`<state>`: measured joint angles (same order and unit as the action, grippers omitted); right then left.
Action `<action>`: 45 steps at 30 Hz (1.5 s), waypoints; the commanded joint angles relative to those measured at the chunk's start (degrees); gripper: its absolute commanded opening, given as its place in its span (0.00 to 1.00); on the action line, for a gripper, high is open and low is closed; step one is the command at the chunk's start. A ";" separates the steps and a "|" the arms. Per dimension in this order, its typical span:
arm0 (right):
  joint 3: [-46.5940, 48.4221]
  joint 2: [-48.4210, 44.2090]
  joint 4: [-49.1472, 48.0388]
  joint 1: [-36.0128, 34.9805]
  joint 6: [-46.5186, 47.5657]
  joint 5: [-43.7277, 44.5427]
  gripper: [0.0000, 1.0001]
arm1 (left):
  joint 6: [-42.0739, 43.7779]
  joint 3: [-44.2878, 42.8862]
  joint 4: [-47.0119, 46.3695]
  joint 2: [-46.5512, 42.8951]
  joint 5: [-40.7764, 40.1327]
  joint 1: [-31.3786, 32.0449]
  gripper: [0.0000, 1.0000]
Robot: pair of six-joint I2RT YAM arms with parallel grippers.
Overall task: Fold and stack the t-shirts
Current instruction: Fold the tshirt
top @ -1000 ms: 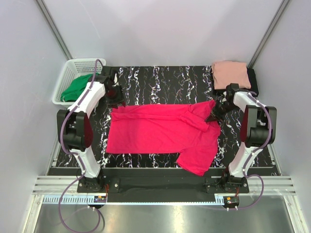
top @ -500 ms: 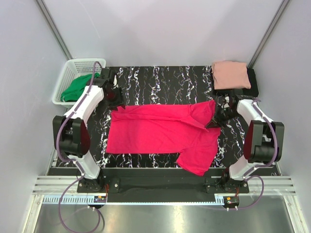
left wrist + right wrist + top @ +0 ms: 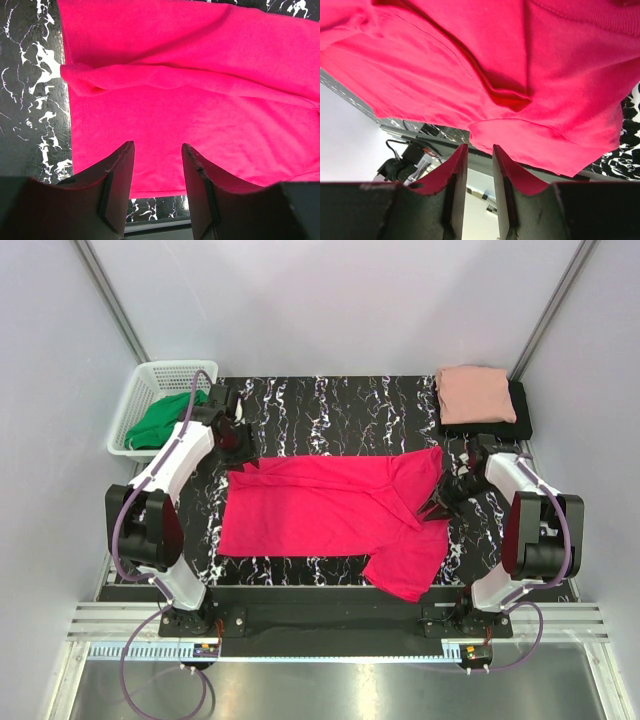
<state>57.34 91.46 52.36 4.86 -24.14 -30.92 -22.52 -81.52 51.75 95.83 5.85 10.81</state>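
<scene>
The crimson-pink t-shirt (image 3: 330,505) lies spread on the black marbled table, its right side rumpled and one sleeve near the front edge. My left gripper (image 3: 240,447) hovers over the shirt's far left corner, jaws open and empty; in the left wrist view (image 3: 157,145) the shirt (image 3: 190,100) fills the space beyond the fingers. My right gripper (image 3: 438,504) is at the shirt's right edge, jaws a narrow gap apart with nothing between them (image 3: 479,146); the shirt (image 3: 485,65) lies just past the fingertips. The salmon-pink t-shirt (image 3: 474,393) lies folded on the folded black t-shirt (image 3: 521,414) at the back right.
A white basket (image 3: 140,390) holding green cloth (image 3: 160,422) stands off the table's back left corner. Grey walls close in on both sides and the back. The table's front edge (image 3: 330,592) has a metal rail below it.
My right gripper has moved toward the near side along the shirt's right edge, and the cloth there has shifted with it. My left gripper has edged over the far left corner.
</scene>
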 commanded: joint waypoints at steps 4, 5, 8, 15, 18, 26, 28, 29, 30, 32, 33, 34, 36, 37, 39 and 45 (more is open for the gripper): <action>7.25 2.22 -4.62 -0.38 -2.05 -0.81 0.33 | 0.02 -0.57 -1.65 -1.44 0.22 0.27 0.47; 9.69 3.97 -5.07 -0.55 -1.96 -1.42 0.32 | 0.20 -0.66 -1.74 -1.09 0.48 0.27 0.47; 14.97 11.44 -5.77 -0.99 -1.52 -1.78 0.30 | 0.64 -0.93 -1.74 -0.56 0.13 0.18 0.47; 22.37 21.99 -7.36 -4.07 -1.44 -5.21 0.32 | 0.64 -2.07 -1.74 1.20 1.01 0.18 0.47; 24.74 24.63 -8.23 -4.51 -1.61 -6.60 0.35 | 0.29 -2.42 -1.65 1.55 1.19 0.18 0.47; 26.68 25.96 -8.68 -8.64 -2.58 -8.72 0.40 | 0.99 -2.60 -1.39 1.46 0.83 0.18 0.47; 25.98 26.23 -8.68 -9.17 -2.40 -8.20 0.40 | 0.99 -2.60 -1.56 1.55 1.01 0.18 0.46; 25.63 26.23 -8.76 -9.34 -2.23 -7.85 0.40 | 0.99 -2.60 -1.47 1.55 1.10 0.18 0.46; 25.28 26.23 -8.85 -9.35 -2.14 -7.76 0.40 | 0.90 -2.42 -1.56 1.46 1.18 0.18 0.46; 24.40 26.05 -9.38 -9.26 -2.14 -7.49 0.40 | 0.73 -2.33 -1.65 1.38 1.10 0.18 0.46; 24.22 25.96 -9.38 -9.26 -2.05 -7.40 0.40 | 0.73 -2.16 -1.65 1.20 1.10 0.18 0.46; 24.13 26.05 -9.47 -9.26 -1.96 -7.58 0.40 | 0.81 -2.07 -1.65 1.11 0.92 0.18 0.46; 24.22 26.31 -9.38 -9.34 -1.79 -7.76 0.40 | 0.90 -1.54 -1.65 0.94 0.75 0.18 0.46; 24.31 26.40 -9.29 -9.35 -1.79 -7.67 0.40 | 0.99 -1.37 -1.65 0.85 0.75 0.18 0.46; 24.31 26.58 -9.29 -9.26 -1.96 -7.32 0.41 | 0.99 -0.84 -1.65 0.59 0.57 0.18 0.46; 24.39 26.93 -8.94 -9.34 -1.26 -6.35 0.41 | 0.99 -0.05 -1.74 0.32 0.31 0.18 0.45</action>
<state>81.45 117.95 43.55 -4.14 -26.11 -37.45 -22.33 -81.69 51.13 97.49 5.87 10.85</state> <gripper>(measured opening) 0.406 0.459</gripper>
